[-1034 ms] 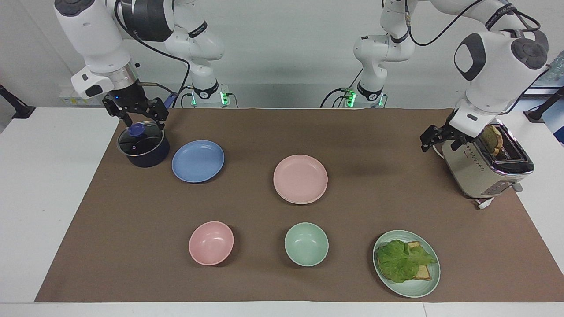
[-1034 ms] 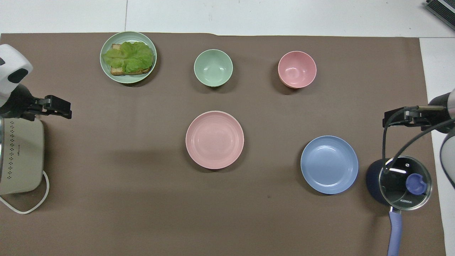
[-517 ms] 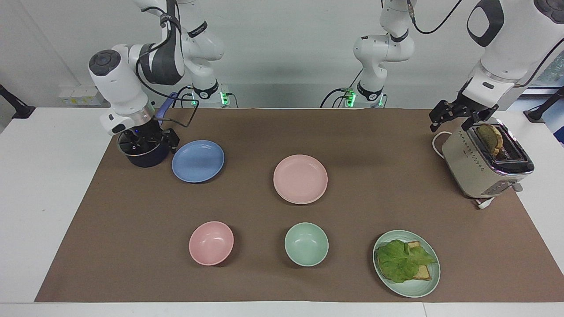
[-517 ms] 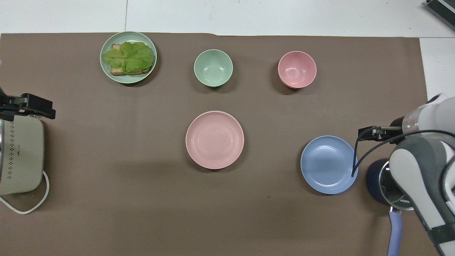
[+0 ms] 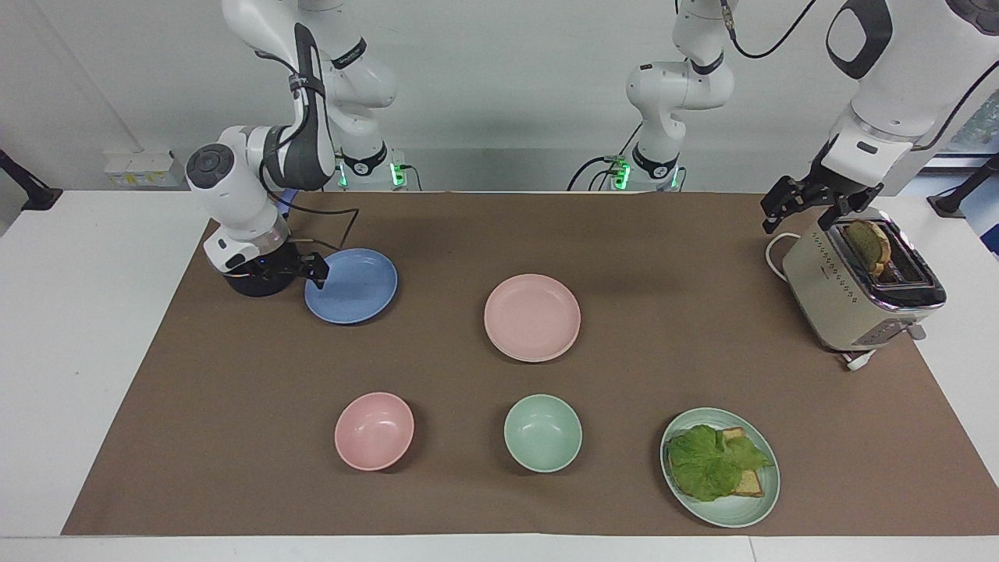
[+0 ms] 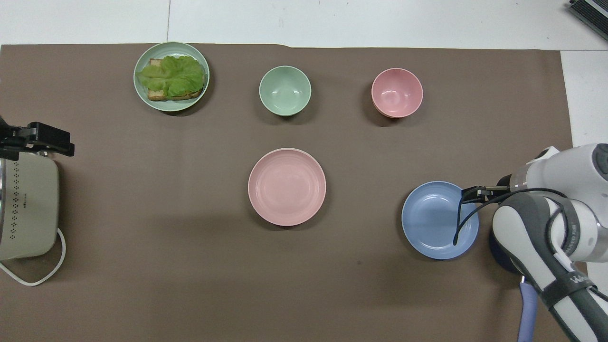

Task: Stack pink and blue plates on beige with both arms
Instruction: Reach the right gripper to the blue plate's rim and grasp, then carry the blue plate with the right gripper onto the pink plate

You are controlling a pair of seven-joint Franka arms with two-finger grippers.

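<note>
The right gripper (image 5: 311, 269) is low at the blue plate (image 5: 355, 289), in the upper left of the facing view. It sits at the plate's rim on the side toward the pot (image 5: 251, 285), and the rest of the plate lies toward the frame's middle from it. Its jaws stand open with nothing in them. Whether a finger already touches the rim, I cannot tell. In the overhead view the gripper (image 6: 475, 194) overlaps the edge of the blue plate (image 6: 434, 221) at mid right. The plate is round and has no long axis, so any point of the rim should serve. My guess is that the coming step is a pinch on that rim.

The pink plate (image 5: 532, 316) lies at the frame's centre, well apart from the blue one and about midway between the arms. No beige plate shows on its own. A paler second rim seems to peek out under the pink plate's lower edge — possibly the beige — but I cannot be sure.

The left gripper (image 5: 808, 207) waits at upper right, open and empty, over the end of the toaster (image 5: 851, 289).

Everything rests on a flat brown mat (image 5: 624, 234). The stretch between the blue and pink plates is bare. The pot stands just beside the blue plate and crowds the gripper, and I judge that the likeliest snag. The pink bowl (image 5: 375, 431), green bowl (image 5: 542, 433) and sandwich plate (image 5: 769, 499) sit low in the frame — out of the path.
</note>
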